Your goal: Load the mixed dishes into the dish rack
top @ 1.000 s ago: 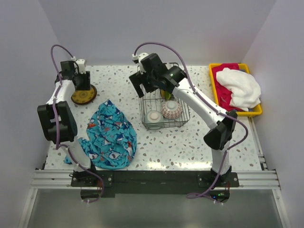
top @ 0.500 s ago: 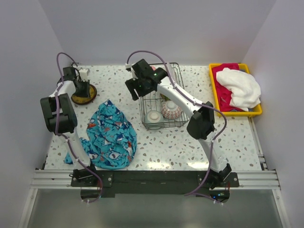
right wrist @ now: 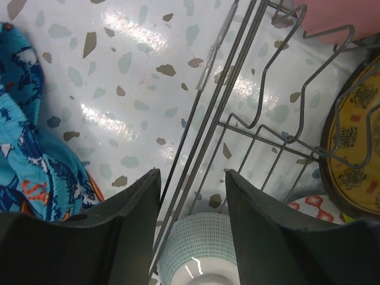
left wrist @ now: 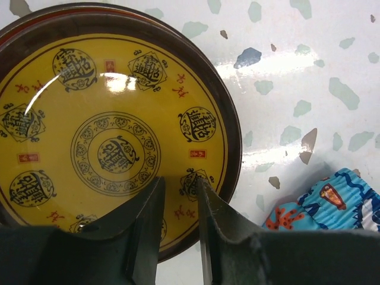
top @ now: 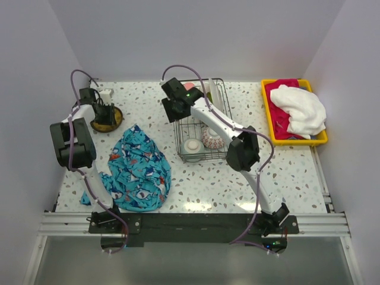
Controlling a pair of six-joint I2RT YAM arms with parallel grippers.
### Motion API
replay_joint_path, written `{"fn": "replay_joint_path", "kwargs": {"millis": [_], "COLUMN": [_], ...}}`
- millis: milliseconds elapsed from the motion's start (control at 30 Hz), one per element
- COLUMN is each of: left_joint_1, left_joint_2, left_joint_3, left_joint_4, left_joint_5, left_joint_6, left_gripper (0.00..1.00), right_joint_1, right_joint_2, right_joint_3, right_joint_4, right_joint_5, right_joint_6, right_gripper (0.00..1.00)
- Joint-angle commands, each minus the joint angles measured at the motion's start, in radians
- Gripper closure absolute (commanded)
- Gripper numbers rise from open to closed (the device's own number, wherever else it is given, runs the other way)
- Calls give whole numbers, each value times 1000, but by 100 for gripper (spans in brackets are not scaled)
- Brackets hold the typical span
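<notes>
A robotics lab cell, staged rather than lived in. Boxed on three sides by plain pale walls (top: 196, 35), with a speckled terrazzo-look desk (top: 208, 184) as the working surface. Bolted to an aluminium rail (top: 62, 224) along the near edge: a left arm (top: 72, 145) and a right arm (top: 219, 122), both white and black, trailing purple cables (top: 181, 66). Household props on top (a wire dish rack (top: 181, 142), a yellow tray (top: 266, 107) of towels (top: 303, 110), a patterned cloth (top: 139, 169)).
</notes>
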Motion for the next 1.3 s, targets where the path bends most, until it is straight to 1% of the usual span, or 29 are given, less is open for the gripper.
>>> {"fn": "replay_joint_path", "kwargs": {"millis": [0, 67, 167, 367, 567, 600, 667, 700, 733, 800, 833, 900, 933, 967, 1000, 1033, 1067, 1100, 1133, 1167, 1200, 1233, 1267], "left_joint_1": [-24, -48, -88, -156, -225, -235, -238, -238, -238, -235, -234, -219, -212, -208, -206, -208, -208, -215, -223, -235, -258, -260, -286], "left_joint_2": [7, 9, 9, 9, 4, 3, -10, -20, -34, -94, -118, -207, -240, -298, -325, -345, -371, -375, -375, -364, -356, -349, -341], "left_joint_3": [-29, -26, -24, -29, -26, -26, -21, -18, -15, -12, -12, -13, -15, -18, -21, -24, -27, -30, -38, -42, -52, -80, -102], "left_joint_4": [-66, -73, -89, -98, -92, -93, -89, -87, -80, -73, -69, -49, -38, -35, -43, -93, -133, -177, -226, -332, -380, -418, -458], "left_joint_5": [74, 96, 117, 182, 240, 249, 261, 260, 243, 232, 205, 203, 229, 255, 293, 389, 450, 506, 580, 597, 607, 617, 619], "left_joint_6": [21, 33, 45, 36, 7, 4, -20, -31, -40, -42, -45, -56, -57, -42, -21, 7, 71, 103, 137, 213, 252, 289, 341], "left_gripper": [66, 66, 66, 66, 66, 66, 65, 64, 62, 58, 57, 55, 54, 54, 55, 58, 62, 75, 80, 85, 92, 95, 99], "right_joint_1": [-26, -45, -75, -114, -126, -126, -125, -122, -117, -102, -97, -80, -77, -73, -73, -71, -71, -73, -74, -76, -77, -79, -77], "right_joint_2": [24, 27, 26, 15, 10, 7, -2, -7, -19, -37, -49, -129, -172, -248, -288, -316, -335, -359, -364, -372, -382, -390, -395], "right_joint_3": [53, 58, 60, 30, 23, 27, 44, 52, 63, 70, 60, 3, -99, -155, -208, -277, -296, -305, -309, -309, -309, -318, -321], "right_joint_4": [-11, -8, -6, -5, 13, 20, 39, 47, 55, 79, 92, 170, 216, 316, 361, 397, 430, 434, 434, 434, 437, 443, 454], "right_joint_5": [102, 145, 164, 187, 207, 198, 129, 100, 58, 20, 7, -29, -39, -52, -56, -56, -54, -46, -37, -27, -4, 7, 13], "right_joint_6": [76, 79, 76, 64, 32, 22, -5, -17, -40, -60, -76, -82, -88, -90, -91, -82, -76, -68, -55, -50, -47, -47, -47], "right_gripper": [53, 58, 60, 61, 60, 59, 55, 51, 46, 42, 39, 38, 37, 37, 36, 36, 36, 36, 36, 36, 36, 36, 35]}}
